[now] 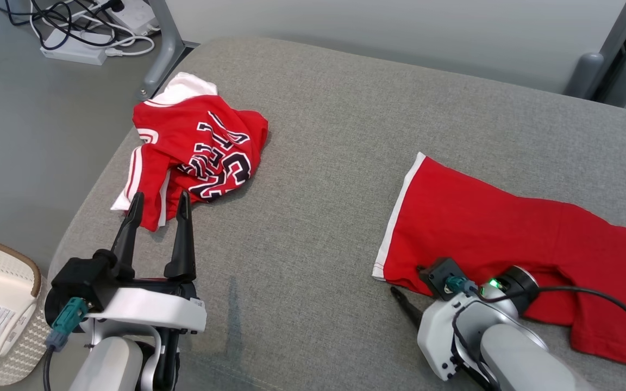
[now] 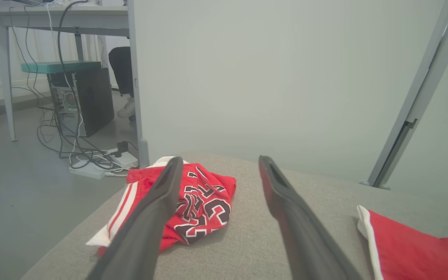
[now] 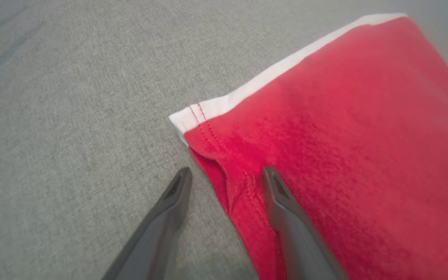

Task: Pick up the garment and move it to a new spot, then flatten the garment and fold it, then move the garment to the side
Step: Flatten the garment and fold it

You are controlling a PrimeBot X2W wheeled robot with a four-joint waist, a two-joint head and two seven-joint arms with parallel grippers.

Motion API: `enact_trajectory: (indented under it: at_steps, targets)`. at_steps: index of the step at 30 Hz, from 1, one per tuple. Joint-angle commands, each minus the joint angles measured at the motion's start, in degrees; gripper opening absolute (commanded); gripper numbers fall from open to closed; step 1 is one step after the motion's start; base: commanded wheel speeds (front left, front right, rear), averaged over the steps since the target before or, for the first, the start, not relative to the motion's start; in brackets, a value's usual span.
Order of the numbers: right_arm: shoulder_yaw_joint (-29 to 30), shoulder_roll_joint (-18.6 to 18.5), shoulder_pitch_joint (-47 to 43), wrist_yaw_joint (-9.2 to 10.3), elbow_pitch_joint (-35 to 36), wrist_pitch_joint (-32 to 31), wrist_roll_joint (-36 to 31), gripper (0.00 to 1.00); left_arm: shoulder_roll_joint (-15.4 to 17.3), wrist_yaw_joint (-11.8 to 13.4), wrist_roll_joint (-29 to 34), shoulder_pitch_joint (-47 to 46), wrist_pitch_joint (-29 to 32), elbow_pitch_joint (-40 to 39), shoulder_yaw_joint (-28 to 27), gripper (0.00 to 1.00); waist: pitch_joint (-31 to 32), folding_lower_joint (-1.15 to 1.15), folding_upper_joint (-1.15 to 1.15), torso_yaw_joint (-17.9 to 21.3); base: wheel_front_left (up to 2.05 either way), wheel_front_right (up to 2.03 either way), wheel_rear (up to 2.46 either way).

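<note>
Hem of the red garment [image 3: 344,116] sits inside the wide-open right claw [image 3: 227,171]; left claw [image 1: 161,195] wide open, empty.

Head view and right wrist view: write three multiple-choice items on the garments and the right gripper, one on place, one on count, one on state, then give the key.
1. Where on the grey surface does the crumpled jersey lie?
A. near the left edge
B. in the middle
C. at the right edge

2. How many red garments lie on the surface?
A. one
B. two
C. three

3. How does the right gripper stand at the flat red garment?
A. shut on it
B. open, far from it
C. open, fingers either side of its edge

Key:
1 A, it sits by the left rim, just ahead of the left gripper.
2 B, the jersey and the flat garment.
3 C, one finger is over grey fabric, the other over red cloth.
</note>
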State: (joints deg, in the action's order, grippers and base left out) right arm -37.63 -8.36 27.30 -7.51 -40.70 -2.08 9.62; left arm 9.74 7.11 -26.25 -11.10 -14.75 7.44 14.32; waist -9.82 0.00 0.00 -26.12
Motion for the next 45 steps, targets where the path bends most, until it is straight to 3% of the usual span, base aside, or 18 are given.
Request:
enact_trajectory:
  at_steps: [1, 2, 6, 10, 19, 24, 31, 39, 45]
  targets:
    - [-0.6, -0.2, 0.2, 0.04, -2.6, -0.8, 0.2, 0.31, -0.2, -0.4, 0.6, -0.9, -0.3, 0.4, -0.1, 1.0, -0.1, 0.0, 0.0, 0.2, 0.0, 0.0, 0.0]
    - [-0.9, -0.1, 0.8, 0.04, -3.7, -0.8, 0.4, 0.0, -0.3, -0.6, 0.7, -1.1, -0.3, 0.6, 0.1, 1.0, -0.1, 0.0, 0.0, 0.3, 0.0, 0.0, 0.0]
    - [-0.8, 0.6, 3.5, 0.06, -5.0, 2.0, 1.7, 0.0, -0.6, -0.9, 1.0, -1.2, -0.5, 1.3, -0.2, 1.0, -0.2, 0.0, 0.0, 1.4, 0.0, 0.0, 0.0]
    - [-0.8, 1.4, 6.4, 0.07, -2.0, 5.7, 2.8, 0.0, -0.5, -1.0, 1.3, -0.7, -0.5, 1.5, -0.9, 1.0, 0.1, 0.0, 0.0, 3.4, 0.0, 0.0, 0.0]
    - [1.0, 1.6, 10.8, 0.04, 16.0, 7.9, 6.5, 0.0, 0.5, -0.2, 1.7, 0.9, -0.5, 0.8, -3.0, 1.0, 1.3, 0.0, 0.0, 10.4, 0.0, 0.0, 0.0]
    - [7.8, 0.1, 7.6, 0.04, 27.7, 4.8, 8.2, 0.0, 1.1, 0.2, 1.9, 1.3, -0.5, -0.1, -3.6, 1.0, 1.5, 0.0, 0.0, 14.3, 0.0, 0.0, 0.0]
    - [23.3, -1.1, -6.9, 0.03, 37.8, -2.8, 10.3, 0.0, 1.9, 0.7, 2.0, 1.6, 0.0, -1.0, -3.8, 1.0, 0.8, 0.0, 0.0, 18.4, 0.0, 0.0, 0.0]
    - [36.5, 0.5, -16.7, 0.02, 34.3, -4.1, 10.6, 0.0, 2.1, 0.8, 1.7, 1.3, 0.6, -1.7, -3.4, 1.0, -0.3, 0.0, 0.0, 20.7, 0.0, 0.0, 0.0]
    - [38.9, 0.9, -17.4, 0.02, 24.5, -1.1, 10.7, 0.0, 2.2, 0.9, 1.7, 0.6, 0.9, -1.8, -2.9, 1.0, -1.4, 0.0, 0.0, 21.5, 0.0, 0.0, 0.0]
